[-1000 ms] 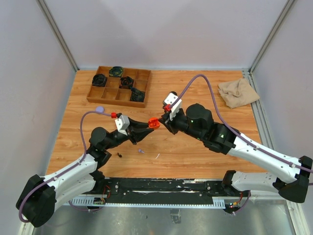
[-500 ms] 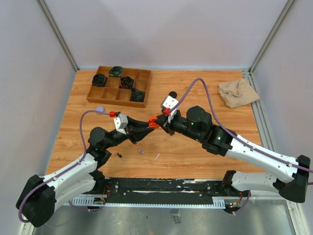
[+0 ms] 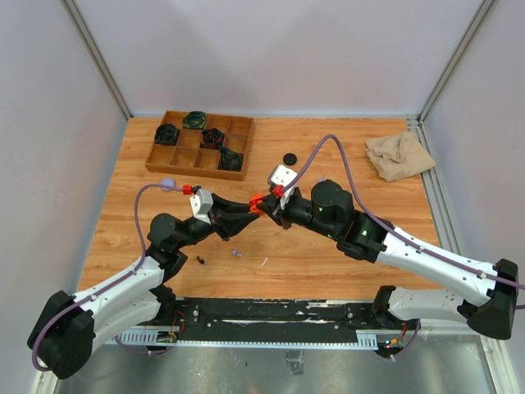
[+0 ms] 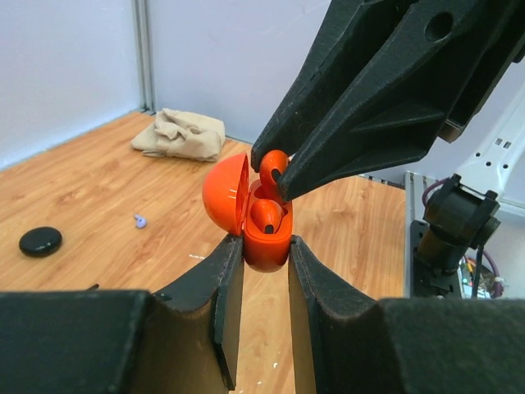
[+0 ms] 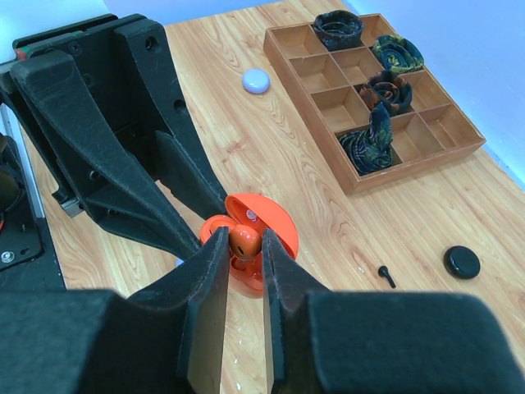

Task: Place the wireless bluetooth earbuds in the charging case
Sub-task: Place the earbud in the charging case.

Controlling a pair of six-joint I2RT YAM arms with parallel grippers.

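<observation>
My left gripper (image 3: 251,206) is shut on the base of an orange-red charging case (image 4: 264,240), held above the table with its lid open. One orange-red earbud (image 4: 267,217) sits in the case. My right gripper (image 5: 244,240) is shut on the second orange-red earbud (image 5: 244,239) and holds it at the case's open mouth; it also shows between the right fingertips in the left wrist view (image 4: 273,164). A black earbud (image 3: 201,260) and a lavender earbud (image 3: 235,254) lie on the table below the case. Another black earbud and another lavender earbud also lie on the table.
A closed black case (image 3: 289,158) and a closed lavender case (image 3: 168,183) lie on the wooden table (image 3: 328,139). A wooden divided tray (image 3: 152,156) with coiled cables stands back left. A beige cloth (image 3: 399,156) lies back right.
My right gripper has moved left with the earbud, up to the open case. The black case behind it has come into view. The left gripper has held still.
</observation>
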